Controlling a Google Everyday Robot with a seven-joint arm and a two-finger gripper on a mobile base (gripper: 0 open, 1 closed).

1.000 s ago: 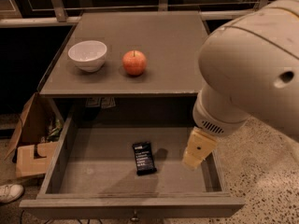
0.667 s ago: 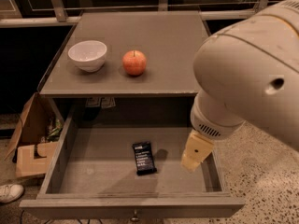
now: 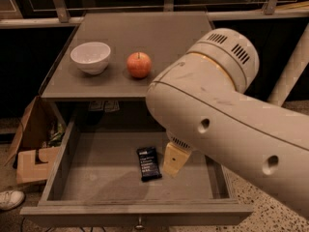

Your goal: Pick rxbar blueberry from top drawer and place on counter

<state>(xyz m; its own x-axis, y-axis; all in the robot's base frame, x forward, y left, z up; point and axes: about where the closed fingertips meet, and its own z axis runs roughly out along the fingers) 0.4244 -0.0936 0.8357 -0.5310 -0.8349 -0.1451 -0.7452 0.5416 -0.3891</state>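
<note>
- The big white arm (image 3: 227, 115) fills the right side and hides part of the drawer's right wall.
- The counter (image 3: 159, 37) holds a white bowl (image 3: 91, 57) and an apple (image 3: 139, 65).
- The top drawer (image 3: 96, 178) stands open.
- The gripper (image 3: 174, 159) hangs low inside it, just right of the bar. Spread or closed, I can't make out.
- The rxbar blueberry (image 3: 149, 163) lies flat mid-floor, long side running front to back, far end a bit left.

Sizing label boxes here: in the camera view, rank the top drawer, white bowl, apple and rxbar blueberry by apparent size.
1. top drawer
2. white bowl
3. apple and rxbar blueberry look alike; unranked, the bar being nearer the camera.
The gripper hangs in the drawer, beside the bar.
</note>
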